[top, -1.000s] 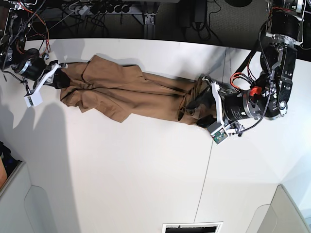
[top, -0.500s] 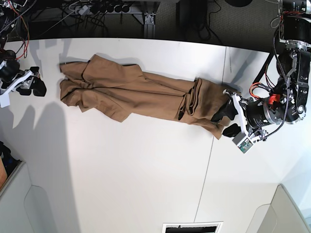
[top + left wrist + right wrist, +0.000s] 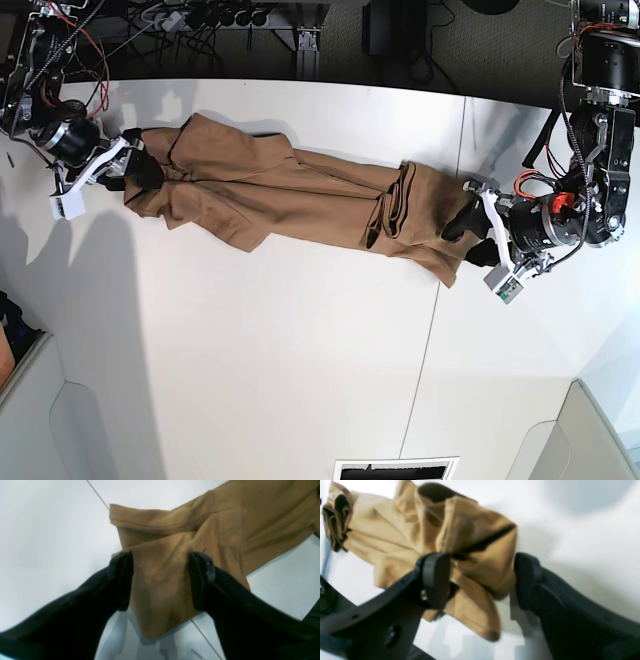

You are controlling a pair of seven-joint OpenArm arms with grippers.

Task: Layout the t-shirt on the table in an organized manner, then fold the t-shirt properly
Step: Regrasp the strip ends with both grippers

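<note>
T-shirt (image 3: 290, 195): stretched into a long, bunched band across the far half of the table (image 3: 250, 380), not spread flat; folds are piled at both ends.
Left gripper (image 3: 160, 580): jaws are partly open astride the band's end corner; the cloth lies between them but is not pinched.
Right gripper (image 3: 480, 577): jaws are parted around the opposite bunched end; nothing is gripped.
Task stage: layout is judged unfinished; no fold is made yet.
Risk, grip: several layers could be caught together if the jaws close on the bunches, so the creases would be kept.
Risk, miss: only the top layer might be taken, and the shirt would be twisted rather than opened.
</note>
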